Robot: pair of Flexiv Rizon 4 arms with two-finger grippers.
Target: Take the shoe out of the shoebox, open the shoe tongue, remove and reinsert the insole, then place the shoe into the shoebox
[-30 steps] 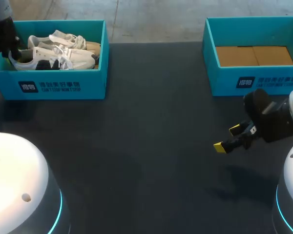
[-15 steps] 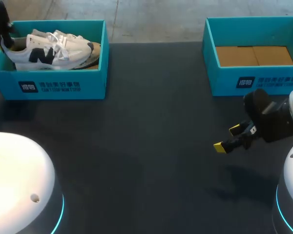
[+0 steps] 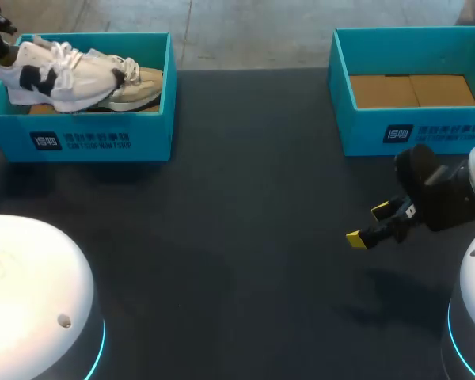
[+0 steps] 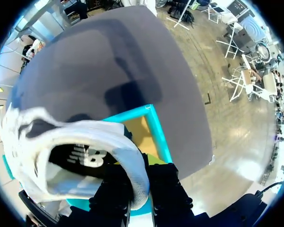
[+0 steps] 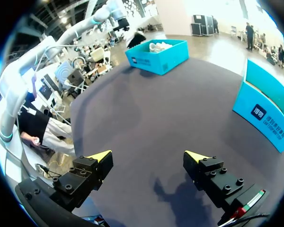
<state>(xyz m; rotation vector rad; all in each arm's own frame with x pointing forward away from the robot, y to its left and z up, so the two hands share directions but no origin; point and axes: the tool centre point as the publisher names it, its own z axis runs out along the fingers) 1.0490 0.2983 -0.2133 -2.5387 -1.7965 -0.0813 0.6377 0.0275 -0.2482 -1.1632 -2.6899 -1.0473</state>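
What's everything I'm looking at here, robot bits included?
table: 1, dark, under everything.
boxes: 2, teal, at the table's far corners; left box holds a shoe, right box shows only its brown cardboard floor.
shoes: 2; white shoe with dark marking, held over the left box; beige shoe lying in the left box.
tools: 2, black; left tool shut on the white shoe's heel rim, right tool open, yellow-tipped, over the table.

Two boxes stand: left box [image 3: 103,141], right box [image 3: 416,131]. Two shoes sit at the left box: white shoe [image 3: 51,79], beige shoe [image 3: 138,83].
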